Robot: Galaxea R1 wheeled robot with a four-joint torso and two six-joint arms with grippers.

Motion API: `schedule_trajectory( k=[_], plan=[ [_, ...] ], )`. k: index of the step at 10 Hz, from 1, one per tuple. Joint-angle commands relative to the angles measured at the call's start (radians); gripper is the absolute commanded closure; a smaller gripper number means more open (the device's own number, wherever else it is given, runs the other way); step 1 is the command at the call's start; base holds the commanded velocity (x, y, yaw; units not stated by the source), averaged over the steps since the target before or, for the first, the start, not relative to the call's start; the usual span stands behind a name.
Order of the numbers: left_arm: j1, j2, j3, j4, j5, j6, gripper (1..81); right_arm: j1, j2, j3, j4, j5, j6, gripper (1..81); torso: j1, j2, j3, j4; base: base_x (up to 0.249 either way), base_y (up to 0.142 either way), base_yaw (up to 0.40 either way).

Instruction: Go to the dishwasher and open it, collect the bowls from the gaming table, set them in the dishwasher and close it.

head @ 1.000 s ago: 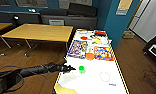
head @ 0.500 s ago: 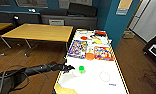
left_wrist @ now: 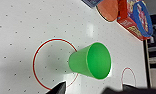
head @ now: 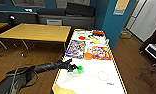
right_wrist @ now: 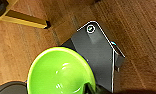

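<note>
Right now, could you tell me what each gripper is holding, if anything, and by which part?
The right gripper holds the lime-green bowl by its rim. The left gripper is beside the green cup, not holding it.

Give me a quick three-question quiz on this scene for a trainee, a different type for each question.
1. True or false: the bright green cup stands on a yellow wooden table.
2. Which gripper is beside it? A) left gripper B) right gripper
3. Fill in: in the right wrist view, the lime-green bowl is above a ____ floor.

Key: 1 false, it stands on the gaming table; 2 A; 3 wooden.
</note>
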Motion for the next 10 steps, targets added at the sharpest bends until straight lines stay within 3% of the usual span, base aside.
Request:
schedule_trajectory(
  k=[1,2,5,6,7,10],
  plan=[
    [-0.179,0.036,-0.002,0.009,0.039,-0.005,1.0,0.016,-0.046,0.021,-0.023,-0.056,0.003,81.1,0.0,0.0,0.0,0.001,0.0,0.0,0.0],
    [-0.182,0.042,-0.005,0.009,0.039,-0.006,1.0,0.017,-0.046,0.023,-0.025,-0.056,0.001,81.1,0.0,0.0,0.0,-0.007,0.0,0.0,0.0],
    [-0.201,0.096,-0.062,0.009,0.079,-0.019,1.0,0.02,-0.046,0.027,-0.025,-0.056,0.001,81.1,0.0,0.0,0.0,-0.008,0.0,0.0,0.0],
    [-0.204,0.119,-0.104,0.011,0.081,-0.049,1.0,0.02,-0.046,0.029,-0.025,-0.056,0.001,81.1,0.0,0.0,0.0,-0.008,0.0,0.0,0.0],
    [-0.207,0.142,-0.154,0.013,0.098,-0.057,1.0,0.02,-0.046,0.029,-0.025,-0.056,0.001,81.1,0.0,0.0,0.0,-0.008,0.0,0.0,0.0],
    [-0.213,0.2,-0.238,0.048,0.118,-0.057,1.0,0.027,-0.043,0.029,-0.025,-0.056,0.003,81.1,0.0,0.0,0.0,-0.008,0.0,0.0,0.0]
  ],
)
